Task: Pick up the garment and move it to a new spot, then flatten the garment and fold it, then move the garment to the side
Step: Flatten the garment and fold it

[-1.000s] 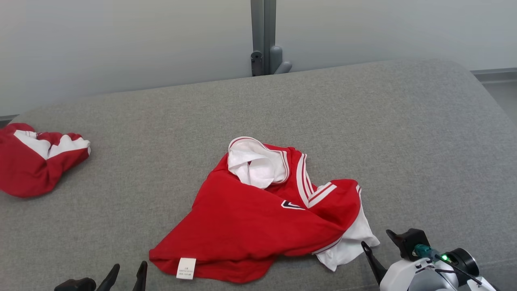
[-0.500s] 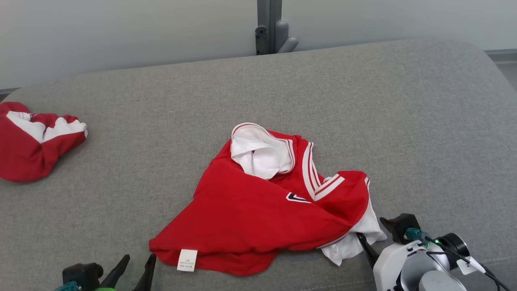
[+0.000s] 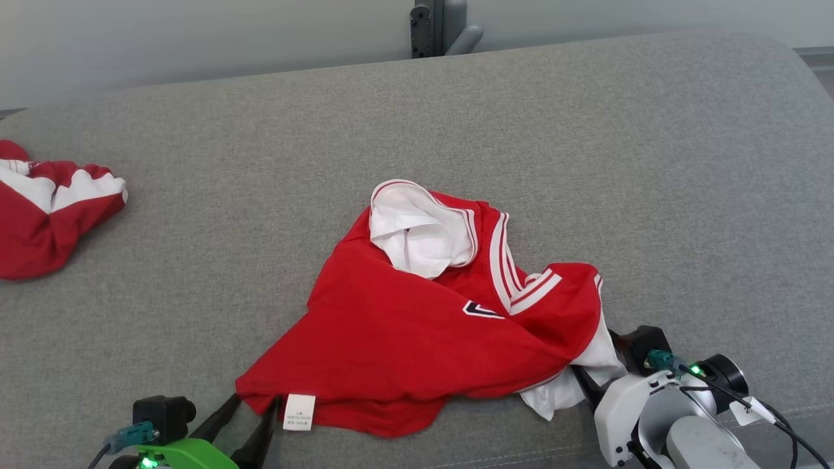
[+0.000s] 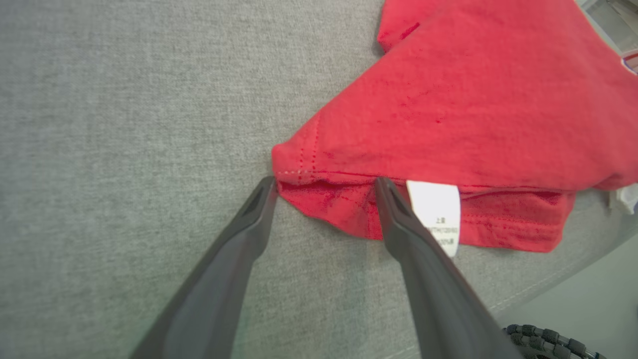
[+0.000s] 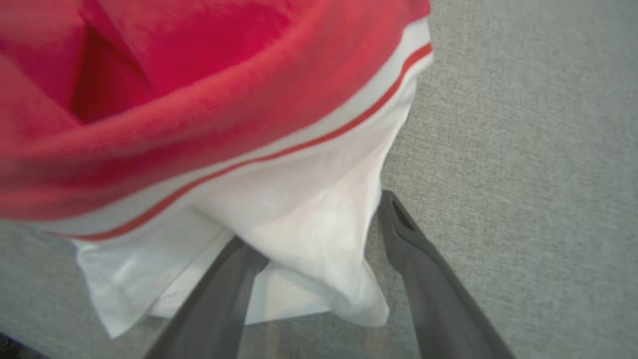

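The grey cushioned surface (image 3: 651, 163) takes most of the head view. The garment (image 3: 404, 332), red with white trim and a white inner side, lies crumpled at the lower centre of this view, touching the surface. A second red and white cloth (image 3: 39, 215) lies well apart at the left edge. At the lower right, the right pincer (image 5: 314, 224) is released: its two fingers stand wide, and the white part of the garment hangs between them, not clamped. At the lower left, the left pincer (image 4: 325, 182) is also released, with its fingers spread at both sides of the red hem corner, just beside the small white label (image 4: 436, 214).
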You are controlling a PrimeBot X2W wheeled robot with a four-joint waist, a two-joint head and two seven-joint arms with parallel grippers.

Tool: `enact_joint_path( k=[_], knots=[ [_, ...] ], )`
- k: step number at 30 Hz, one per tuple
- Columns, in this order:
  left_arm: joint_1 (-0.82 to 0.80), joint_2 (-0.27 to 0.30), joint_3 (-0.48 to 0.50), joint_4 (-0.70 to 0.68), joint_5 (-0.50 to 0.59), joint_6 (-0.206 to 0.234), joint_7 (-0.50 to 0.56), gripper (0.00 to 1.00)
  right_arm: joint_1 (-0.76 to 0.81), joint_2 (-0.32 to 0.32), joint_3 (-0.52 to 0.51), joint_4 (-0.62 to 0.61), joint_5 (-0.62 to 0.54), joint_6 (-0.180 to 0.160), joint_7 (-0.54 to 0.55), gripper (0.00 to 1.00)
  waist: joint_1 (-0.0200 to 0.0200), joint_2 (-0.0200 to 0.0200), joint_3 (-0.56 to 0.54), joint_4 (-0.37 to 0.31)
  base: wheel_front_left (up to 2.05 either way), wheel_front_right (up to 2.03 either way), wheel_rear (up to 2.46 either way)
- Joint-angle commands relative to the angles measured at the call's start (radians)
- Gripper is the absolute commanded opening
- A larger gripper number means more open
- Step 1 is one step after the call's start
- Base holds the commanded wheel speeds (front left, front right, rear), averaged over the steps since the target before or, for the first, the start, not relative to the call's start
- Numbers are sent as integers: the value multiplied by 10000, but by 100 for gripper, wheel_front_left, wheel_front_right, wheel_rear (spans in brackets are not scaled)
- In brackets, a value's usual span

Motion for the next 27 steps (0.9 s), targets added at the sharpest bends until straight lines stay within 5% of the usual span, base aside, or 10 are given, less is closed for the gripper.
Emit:
enact_joint_path(
  k=[1, 12, 14, 15, 16, 17, 19, 27],
  knots=[
    [-205, 146, -172, 32, -122, -3, -51, 100, -73, -31, -16, 102, -53, -17, -66, 100, 0, 77, 55, -14, 0, 0, 0],
    [-1172, 387, -1459, 994, -541, 6, -742, 100, -334, 124, 135, 441, -161, -17, -167, 100, 0, 77, 304, 13, 0, 0, 0],
    [-1340, 347, -1628, 1196, -628, 6, -874, 100, -372, 186, 244, 518, -88, -17, -95, 87, 0, 77, 335, 23, 0, 0, 0],
    [-1410, 318, -1750, 1278, -659, 6, -919, 93, -383, 199, 298, 551, -48, -9, -69, 71, 0, 77, 343, 27, 0, 0, 0],
    [-1480, 278, -1854, 1328, -712, 6, -984, 73, -381, 209, 347, 587, 7, -9, -49, 42, 0, 77, 347, 31, 0, 0, 0],
    [-1480, 278, -1854, 1328, -712, 6, -984, 73, -381, 209, 347, 587, 7, -9, -49, 42, 0, 77, 347, 31, 0, 0, 0],
    [-1586, 213, -2093, 1385, -825, 6, -1088, 0, -392, 204, 450, 647, 128, -9, -75, 0, 0, 77, 336, 37, 0, 0, 0],
    [-1713, 498, -2352, 945, -1153, 6, -1488, 0, -299, 103, 728, -107, 1828, -9, -264, 0, 0, 77, -32, 7, 0, 0, 0]
  ],
)
